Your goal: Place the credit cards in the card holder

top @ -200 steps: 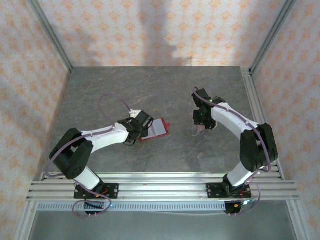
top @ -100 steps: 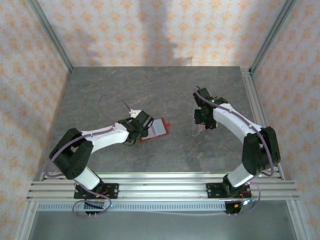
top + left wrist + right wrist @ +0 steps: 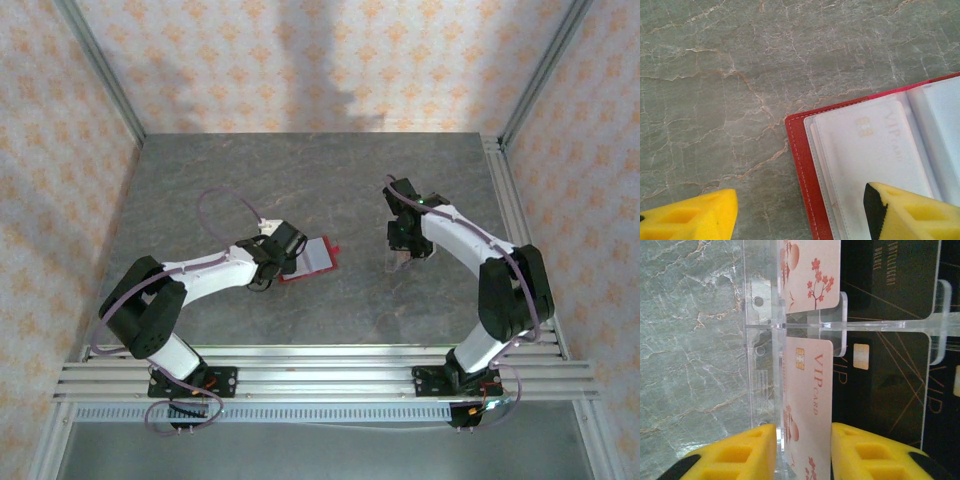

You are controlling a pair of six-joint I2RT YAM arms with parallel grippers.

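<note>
The red card holder lies open on the table, and a pale VIP card shows under a clear sleeve. My left gripper is open astride the holder's left edge, one yellow finger over the sleeve page and the other over bare table. A pink VIP credit card stands in a clear acrylic stand. My right gripper straddles it: the right pad touches the card, while a thin gap and the clear wall separate the left pad from it. Dark credit cards stand beside it.
A second pink card sits in the stand's further slot. The stand is on the right half of the grey marble table. Aluminium rails run along the table's right side and near edge.
The right gripper's jaws have stayed equally wide around the pink card, and the right arm has shifted slightly. The left arm and the card holder have not moved.
</note>
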